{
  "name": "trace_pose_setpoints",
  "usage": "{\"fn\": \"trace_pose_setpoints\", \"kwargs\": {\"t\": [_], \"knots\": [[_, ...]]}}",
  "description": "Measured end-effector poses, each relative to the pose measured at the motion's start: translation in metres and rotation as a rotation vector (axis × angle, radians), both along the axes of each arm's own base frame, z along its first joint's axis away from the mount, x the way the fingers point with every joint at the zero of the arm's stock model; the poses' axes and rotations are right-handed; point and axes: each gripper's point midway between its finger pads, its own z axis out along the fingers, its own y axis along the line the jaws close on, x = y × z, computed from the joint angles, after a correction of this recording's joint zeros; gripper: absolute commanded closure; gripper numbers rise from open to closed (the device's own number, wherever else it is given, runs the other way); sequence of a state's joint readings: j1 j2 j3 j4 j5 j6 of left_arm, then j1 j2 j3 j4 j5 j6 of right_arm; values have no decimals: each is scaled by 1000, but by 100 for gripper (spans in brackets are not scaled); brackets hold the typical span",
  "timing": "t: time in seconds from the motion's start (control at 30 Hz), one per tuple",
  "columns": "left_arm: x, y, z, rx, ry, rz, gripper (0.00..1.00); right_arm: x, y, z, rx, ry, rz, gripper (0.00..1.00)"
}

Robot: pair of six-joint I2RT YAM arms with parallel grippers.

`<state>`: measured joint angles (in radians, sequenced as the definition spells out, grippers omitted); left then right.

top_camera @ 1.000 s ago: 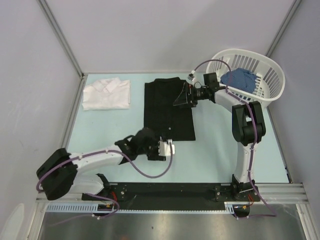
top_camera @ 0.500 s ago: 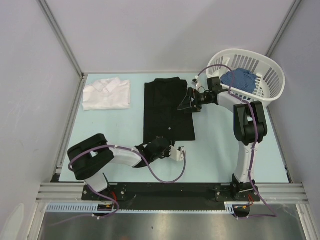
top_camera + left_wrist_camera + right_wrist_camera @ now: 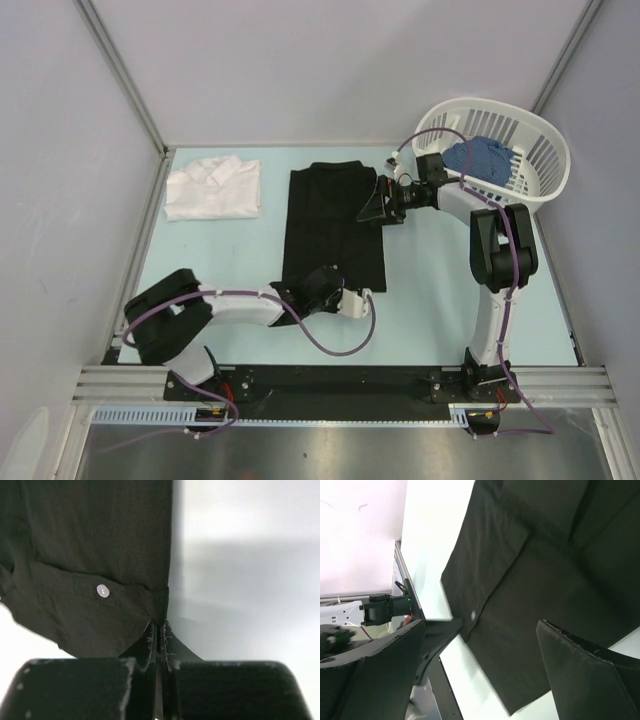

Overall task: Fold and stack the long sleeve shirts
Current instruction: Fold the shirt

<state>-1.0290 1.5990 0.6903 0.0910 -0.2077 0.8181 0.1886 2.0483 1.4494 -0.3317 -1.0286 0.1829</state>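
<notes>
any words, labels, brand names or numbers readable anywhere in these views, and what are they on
None: no text can be read in any view.
The plain black button-up cloth shirt shows only a small white button, with no tag or print.
The plain white folded cloth shirt and the white plastic slatted basket show no lettering.

Plain black shirt (image 3: 335, 225) in the middle, with a small white button (image 3: 102, 590). Plain white shirt (image 3: 214, 188) at far left. Far right — a white slatted basket (image 3: 545, 172) holding blue cloth (image 3: 480, 157). The table (image 3: 440, 300) is pale blue-green.
</notes>
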Motion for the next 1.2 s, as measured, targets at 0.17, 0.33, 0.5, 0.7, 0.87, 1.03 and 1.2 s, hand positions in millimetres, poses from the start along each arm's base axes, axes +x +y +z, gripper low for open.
{"fn": "trace_pose_setpoints", "kwargs": {"t": [0.17, 0.33, 0.5, 0.7, 0.87, 1.03, 1.2], "knots": [[-60, -7, 33, -44, 213, -68, 100, -3, -1, 17, 3, -36, 7, 0], [-107, -15, 76, -106, 475, -102, 100, -10, -1, 30, 15, -65, 34, 0], [-92, -11, 100, -104, 656, -18, 100, -18, -2, 30, 14, -45, 59, 0], [-11, -13, 109, -96, 753, 90, 97, -2, -1, 53, 26, -106, 77, 0], [57, -15, 95, -74, 773, 91, 94, 18, -14, 62, 32, -128, 49, 0], [117, -10, 63, -73, 782, 102, 94, 27, -32, 49, 22, -86, 6, 0], [147, 3, 27, -60, 791, 117, 68, 28, -39, 37, 15, -49, -5, 5]]}}
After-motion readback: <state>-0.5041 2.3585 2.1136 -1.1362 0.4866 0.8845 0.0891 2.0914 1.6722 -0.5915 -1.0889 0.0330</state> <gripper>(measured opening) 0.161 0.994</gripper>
